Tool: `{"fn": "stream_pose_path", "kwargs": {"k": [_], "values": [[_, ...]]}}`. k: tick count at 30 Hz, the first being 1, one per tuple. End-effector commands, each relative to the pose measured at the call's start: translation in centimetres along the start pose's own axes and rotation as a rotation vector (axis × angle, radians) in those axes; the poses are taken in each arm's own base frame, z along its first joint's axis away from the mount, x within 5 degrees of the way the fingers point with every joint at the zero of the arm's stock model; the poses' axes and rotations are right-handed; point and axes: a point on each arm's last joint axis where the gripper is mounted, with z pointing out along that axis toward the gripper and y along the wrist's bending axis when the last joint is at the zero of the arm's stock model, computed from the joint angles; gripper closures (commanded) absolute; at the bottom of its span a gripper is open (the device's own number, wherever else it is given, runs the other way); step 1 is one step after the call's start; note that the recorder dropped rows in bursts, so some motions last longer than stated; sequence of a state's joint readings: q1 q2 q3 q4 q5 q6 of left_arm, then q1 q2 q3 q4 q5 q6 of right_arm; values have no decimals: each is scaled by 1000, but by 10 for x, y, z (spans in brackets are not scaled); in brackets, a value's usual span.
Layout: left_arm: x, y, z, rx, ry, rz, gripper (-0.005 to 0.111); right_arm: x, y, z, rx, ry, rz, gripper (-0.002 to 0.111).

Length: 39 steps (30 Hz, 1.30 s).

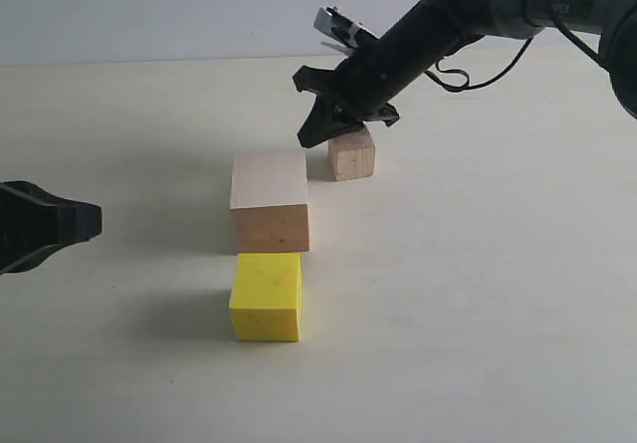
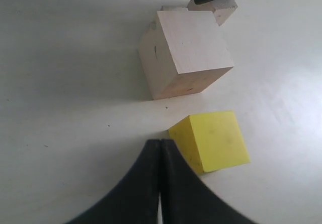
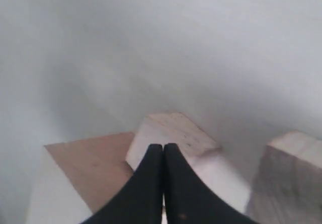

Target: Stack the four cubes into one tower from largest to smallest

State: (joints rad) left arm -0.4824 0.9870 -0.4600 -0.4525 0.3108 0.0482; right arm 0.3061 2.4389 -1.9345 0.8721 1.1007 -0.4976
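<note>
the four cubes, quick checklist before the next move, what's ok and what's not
1. Large pale wood cube flat on the table, top bare: ok.
2. Yellow cube free, standing apart from it: ok.
3. Right gripper jaws open for a pick: not ok, shut and empty.
4. Left gripper jaws open: not ok, shut and empty, well away from the yellow cube.
5. Both small cubes found: ok; one small cube lies just past the right gripper's tips, second small cube beside it.
6. Which small cube is the smaller: cannot tell.
</note>
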Motion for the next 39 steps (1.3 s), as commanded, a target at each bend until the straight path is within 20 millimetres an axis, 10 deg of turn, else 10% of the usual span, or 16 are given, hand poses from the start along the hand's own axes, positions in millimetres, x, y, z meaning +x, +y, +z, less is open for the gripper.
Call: {"fn": "stream_pose_path", "kwargs": {"k": [1,19,39], "values": [[-3,-1,0,2,-21,14,107,-7,14,2,-31,-39,-54,108],[-3,-1,0,-5,-21,38,107,-2,2,24,121,120,-50,108],[-2,-1,0,-5,-9,39,107,-2,-20,-24,561,140,66,108]]}}
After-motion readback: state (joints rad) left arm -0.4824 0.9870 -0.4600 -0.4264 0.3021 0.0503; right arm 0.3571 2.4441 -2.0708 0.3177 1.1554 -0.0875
